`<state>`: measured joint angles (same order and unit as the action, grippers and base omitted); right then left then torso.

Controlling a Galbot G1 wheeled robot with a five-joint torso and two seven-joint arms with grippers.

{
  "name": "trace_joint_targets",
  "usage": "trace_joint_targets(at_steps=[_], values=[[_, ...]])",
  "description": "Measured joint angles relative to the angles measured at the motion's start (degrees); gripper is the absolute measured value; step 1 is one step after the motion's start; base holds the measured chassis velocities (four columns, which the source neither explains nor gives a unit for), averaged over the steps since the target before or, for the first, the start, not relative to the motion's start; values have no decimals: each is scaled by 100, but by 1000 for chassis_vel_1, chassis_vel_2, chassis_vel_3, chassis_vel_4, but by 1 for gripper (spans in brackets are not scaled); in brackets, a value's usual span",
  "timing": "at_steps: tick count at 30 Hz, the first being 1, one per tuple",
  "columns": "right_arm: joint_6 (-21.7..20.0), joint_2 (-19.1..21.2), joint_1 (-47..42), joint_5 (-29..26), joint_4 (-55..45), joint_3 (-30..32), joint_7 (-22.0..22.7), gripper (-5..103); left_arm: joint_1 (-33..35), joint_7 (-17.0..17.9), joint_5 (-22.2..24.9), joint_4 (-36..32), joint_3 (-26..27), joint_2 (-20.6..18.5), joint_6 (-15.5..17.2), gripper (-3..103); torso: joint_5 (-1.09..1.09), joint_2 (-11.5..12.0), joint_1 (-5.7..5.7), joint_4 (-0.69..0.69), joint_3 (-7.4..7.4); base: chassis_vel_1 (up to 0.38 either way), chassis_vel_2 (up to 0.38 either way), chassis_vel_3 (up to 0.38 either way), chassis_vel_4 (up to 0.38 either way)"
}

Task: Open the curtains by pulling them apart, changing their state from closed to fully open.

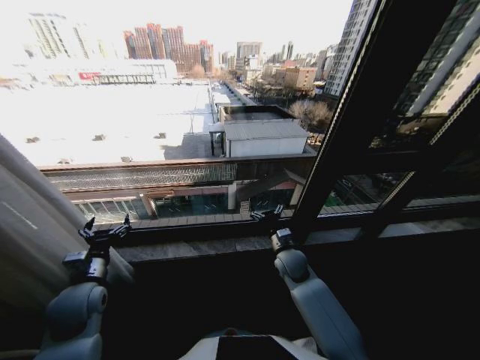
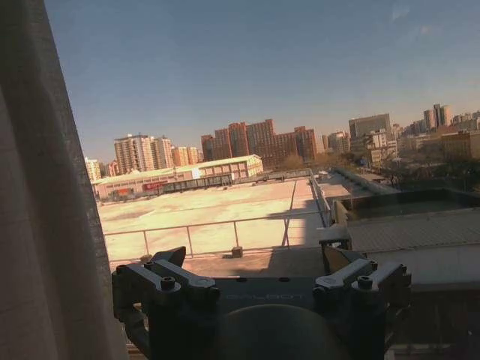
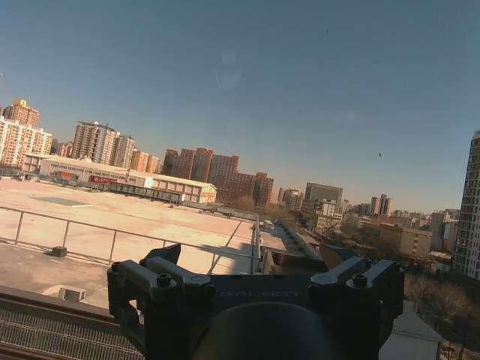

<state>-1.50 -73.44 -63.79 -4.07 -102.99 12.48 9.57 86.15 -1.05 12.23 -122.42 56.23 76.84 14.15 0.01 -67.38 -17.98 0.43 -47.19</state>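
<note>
The curtain (image 1: 30,225) hung at nine o'clock, just beside the left end effector (image 1: 105,229), whose fingers were spread wide and empty. The right end effector (image 1: 268,214) sat near the middle of the head view, also spread and empty.

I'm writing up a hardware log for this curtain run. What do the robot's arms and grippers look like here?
Both arms have smooth, rounded grey-blue shells with bulbous joints. Each ends in a black gripper: the left gripper and the right gripper are angular, with bolted linkage bars and slim dark fingers. The wrist views show round bolt heads on the linkages, and faint GALBOT lettering across the black body.
</note>
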Motion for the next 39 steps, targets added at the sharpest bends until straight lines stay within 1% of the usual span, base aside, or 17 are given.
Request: trace_joint_targets(at_steps=[4, 8, 10, 17, 23, 30, 39], values=[[-79, -5, 9, -6, -3, -16, 0, 100, 19, -13, -34, 41, 32, 9, -27, 100, 0, 0, 0, 0, 0, 0, 0, 0, 0], [-378, 14, -15, -113, -82, -12, 0, 100, 38, -67, -49, 100, 18, 42, -61, 100, 0, 0, 0, 1, 0, 0, 0, 0, 0], [-433, 20, -18, -144, -96, -3, -1, 100, 27, -78, -63, 137, 9, 54, -78, 100, 0, 0, 0, 1, 0, 0, 0, 0, 0], [-483, -7, -9, -161, -66, 10, -3, 100, -2, -93, -73, 237, 1, 36, -104, 100, 0, 0, -1, 0, 0, -5, -7, 6, 5], [-490, -28, 18, -160, -25, 14, -5, 100, -11, -113, -74, 322, -4, 33, -128, 100, 0, 0, -1, 0, 0, -76, -96, 103, 69], [-495, -28, 35, -160, -15, 32, -6, 100, -33, -159, -74, 372, -18, 26, -141, 100, -1, 0, -2, 1, 0, -219, -230, 216, 201], [-506, -37, 55, -160, -11, 37, -9, 100, 0, -208, -74, 383, -20, 31, -145, 100, 0, 0, -1, 1, 0, -320, -318, 320, 317]])
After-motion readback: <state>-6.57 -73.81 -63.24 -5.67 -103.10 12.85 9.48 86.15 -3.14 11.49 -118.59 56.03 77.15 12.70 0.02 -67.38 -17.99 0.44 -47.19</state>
